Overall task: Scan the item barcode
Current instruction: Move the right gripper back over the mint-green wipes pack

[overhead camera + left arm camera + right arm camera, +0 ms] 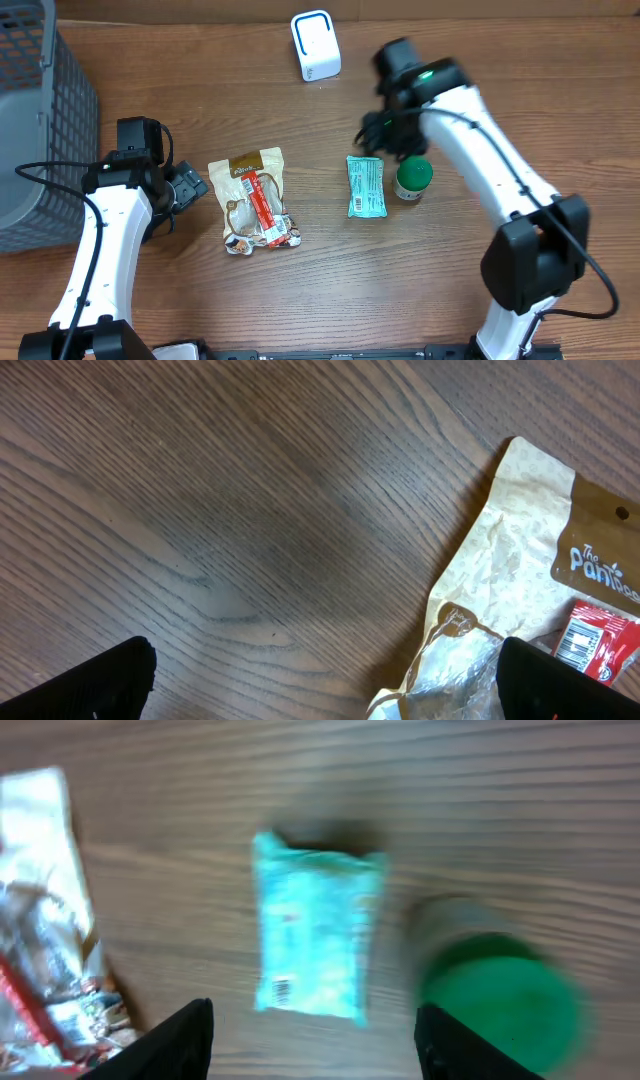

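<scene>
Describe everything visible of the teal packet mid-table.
The teal packet is a small, flat rectangular pouch, seemingly crinkly plastic film with crimped ends, sealed. It lies flat on the wooden table, a barcode facing up near one end. A green-lidded jar stands close on its right, apparently apart. Nothing holds it.

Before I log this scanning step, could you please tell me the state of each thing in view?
left pincer: open, empty.
teal packet: lying flat, barcode apparently up.
right pincer: open, empty, over the teal packet.
snack pouch: lying flat, printed side up.
green-capped bottle: upright, capped.
scanner: standing, untouched.
basket: upright.
</scene>
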Controlling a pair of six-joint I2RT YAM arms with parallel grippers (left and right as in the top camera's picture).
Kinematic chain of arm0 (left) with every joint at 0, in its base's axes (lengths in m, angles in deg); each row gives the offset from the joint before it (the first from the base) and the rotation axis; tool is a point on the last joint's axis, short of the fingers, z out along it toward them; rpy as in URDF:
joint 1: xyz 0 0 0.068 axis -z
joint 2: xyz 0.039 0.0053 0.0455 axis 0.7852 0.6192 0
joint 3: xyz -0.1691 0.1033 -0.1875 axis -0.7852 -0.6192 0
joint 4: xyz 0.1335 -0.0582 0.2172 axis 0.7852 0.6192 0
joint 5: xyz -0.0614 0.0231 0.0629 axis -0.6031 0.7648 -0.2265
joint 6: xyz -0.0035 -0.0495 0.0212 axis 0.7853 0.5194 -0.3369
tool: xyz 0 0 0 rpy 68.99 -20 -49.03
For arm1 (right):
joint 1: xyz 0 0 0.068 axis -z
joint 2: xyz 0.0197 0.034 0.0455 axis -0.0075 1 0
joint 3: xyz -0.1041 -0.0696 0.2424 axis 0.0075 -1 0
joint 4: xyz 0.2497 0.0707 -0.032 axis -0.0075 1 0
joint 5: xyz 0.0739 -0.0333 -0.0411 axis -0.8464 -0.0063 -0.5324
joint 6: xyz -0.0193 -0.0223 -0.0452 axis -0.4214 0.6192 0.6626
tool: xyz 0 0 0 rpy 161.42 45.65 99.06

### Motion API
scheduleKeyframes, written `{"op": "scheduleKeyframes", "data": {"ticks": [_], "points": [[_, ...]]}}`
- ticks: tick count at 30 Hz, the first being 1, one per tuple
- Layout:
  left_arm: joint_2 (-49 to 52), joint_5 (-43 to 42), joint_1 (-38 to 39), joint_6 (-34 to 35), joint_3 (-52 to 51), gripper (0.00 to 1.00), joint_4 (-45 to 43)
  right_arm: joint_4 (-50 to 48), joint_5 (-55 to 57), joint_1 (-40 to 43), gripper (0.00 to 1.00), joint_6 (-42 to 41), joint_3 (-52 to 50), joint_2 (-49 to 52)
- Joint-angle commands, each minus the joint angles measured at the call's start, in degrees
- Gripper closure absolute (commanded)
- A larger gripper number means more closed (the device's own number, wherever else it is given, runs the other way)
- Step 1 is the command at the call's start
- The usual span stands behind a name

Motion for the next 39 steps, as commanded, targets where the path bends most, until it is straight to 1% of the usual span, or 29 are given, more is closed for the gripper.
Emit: {"op": "scheduleKeyframes", "data": {"ticks": [1, 2, 4, 7, 11, 15, 21, 23, 30, 34, 37, 39], "points": [[0.00, 0.72, -0.09, -0.72, -0.13, 0.00, -0.02, -3.58, -0.07, -3.85, 0.32, -0.07, -4.39, -0.55], [0.00, 0.72, -0.09, -0.72, -0.13, 0.00, -0.02, -5.09, 0.17, -4.81, 0.30, -0.28, -5.81, -0.55], [0.00, 0.72, -0.09, -0.72, -0.13, 0.00, -0.02, -8.50, 0.63, -6.43, 0.28, -1.55, -9.11, -0.48], [0.00, 0.72, -0.09, -0.72, -0.13, 0.00, -0.02, -14.29, 1.70, -7.87, 0.27, -1.79, -14.56, -0.48], [0.00, 0.72, -0.09, -0.70, -0.13, 0.00, -0.02, -22.01, 5.79, -8.11, 0.26, -1.79, -21.59, -0.48], [0.00, 0.72, -0.09, -0.72, -0.13, 0.00, -0.02, -25.90, 6.78, -8.04, 0.26, -1.79, -25.33, -0.48], [0.00, 0.72, -0.09, -0.72, -0.13, 0.00, -0.02, -27.93, 6.78, -8.04, 0.18, -1.84, -27.50, -0.48], [0.00, 0.72, -0.09, -0.72, -0.13, 0.00, -0.02, -28.06, 6.78, -8.04, 0.17, -2.27, -27.74, -0.48], [0.00, 0.72, -0.09, -0.70, -0.13, 0.00, -0.02, -28.02, 6.01, -8.20, 0.17, -7.65, -27.78, -0.48], [0.00, 0.72, -0.09, -0.72, -0.13, 0.00, -0.02, -28.04, 0.94, -8.70, 0.17, -7.80, -27.78, -0.48], [0.00, 0.72, -0.09, -0.72, -0.13, 0.00, -0.02, -28.11, -2.73, -9.57, 0.14, -7.85, -27.78, -0.48], [0.00, 0.72, -0.09, -0.72, -0.13, 0.00, -0.02, -28.15, -3.04, -10.49, 0.13, -9.11, -27.78, -0.48]]}}
